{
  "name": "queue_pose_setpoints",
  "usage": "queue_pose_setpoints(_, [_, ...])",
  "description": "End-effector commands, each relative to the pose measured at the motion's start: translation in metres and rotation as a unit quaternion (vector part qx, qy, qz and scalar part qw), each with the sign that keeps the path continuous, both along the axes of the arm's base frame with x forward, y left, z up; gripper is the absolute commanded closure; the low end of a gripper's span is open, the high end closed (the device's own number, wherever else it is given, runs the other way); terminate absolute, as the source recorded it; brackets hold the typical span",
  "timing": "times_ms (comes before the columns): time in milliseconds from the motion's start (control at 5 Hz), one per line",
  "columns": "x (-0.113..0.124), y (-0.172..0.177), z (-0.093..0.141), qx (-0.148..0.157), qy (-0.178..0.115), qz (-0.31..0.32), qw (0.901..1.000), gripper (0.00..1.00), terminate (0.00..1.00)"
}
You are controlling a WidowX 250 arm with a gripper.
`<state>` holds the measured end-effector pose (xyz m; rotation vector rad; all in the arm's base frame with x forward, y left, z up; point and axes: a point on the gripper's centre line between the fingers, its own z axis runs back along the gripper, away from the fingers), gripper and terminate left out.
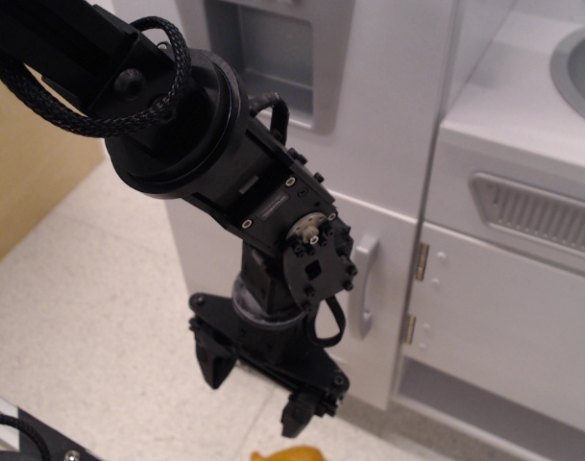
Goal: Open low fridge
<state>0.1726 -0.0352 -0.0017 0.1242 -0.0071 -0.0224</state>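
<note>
The low fridge [388,288] is the white door at the bottom of the toy fridge; it is closed, and its grey bar handle [365,286] stands up and down near its right edge; the black gripper [263,384] hangs just left of the handle, fingers spread apart, holding nothing; above is the grey dispenser [263,53]; to the right is a white cabinet door [508,317] with brass hinges [420,261]; something yellow [287,453] peeks in at the bottom.
</note>
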Motion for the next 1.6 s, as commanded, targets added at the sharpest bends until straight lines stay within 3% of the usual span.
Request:
queue_pose_setpoints(0, [0.0,0.0,0.0,0.0,0.0,0.0,1.0,0.0,0.0])
queue_pose_setpoints(400, [0.065,0.0,-0.012,-0.016,-0.079,0.002,0.9967,0.0,0.0])
queue_pose_setpoints(800, [0.11,0.011,-0.007,-0.036,-0.15,0.018,0.9878,0.0,0.0])
queue_pose_setpoints(1200, [0.14,0.02,-0.016,-0.045,-0.182,0.016,0.9821,0.0,0.0])
queue_pose_setpoints(1400, [0.143,0.02,-0.019,-0.037,-0.18,-0.011,0.9828,0.0,0.0])
